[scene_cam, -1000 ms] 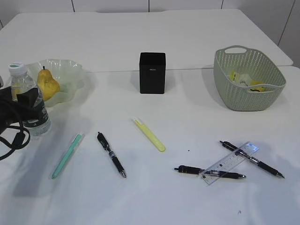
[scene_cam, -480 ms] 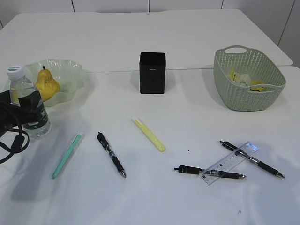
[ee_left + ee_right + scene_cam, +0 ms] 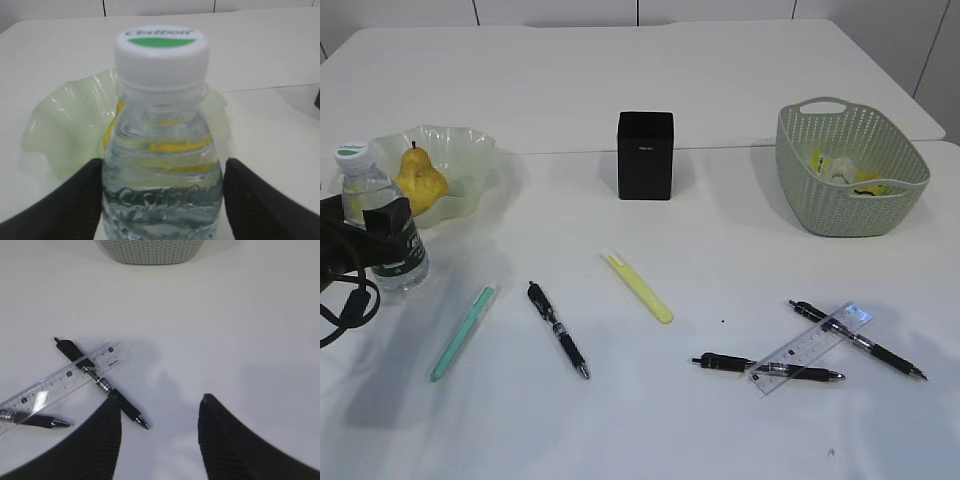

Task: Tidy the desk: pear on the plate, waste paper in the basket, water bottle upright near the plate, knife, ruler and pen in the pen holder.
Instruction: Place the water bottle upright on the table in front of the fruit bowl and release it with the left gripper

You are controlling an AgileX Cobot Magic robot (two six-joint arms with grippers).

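Both left gripper (image 3: pixel 162 200) fingers stand apart from upright bottle (image 3: pixel 161 150); retreat crooked and you tip it onto plate (image 3: pixel 65 125).

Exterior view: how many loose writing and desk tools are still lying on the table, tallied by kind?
Black pens: 3
Mint green pen-like tool: 1
Yellow pen-like tool: 1
Clear ruler: 1
Total: 6, none yet in the pen holder
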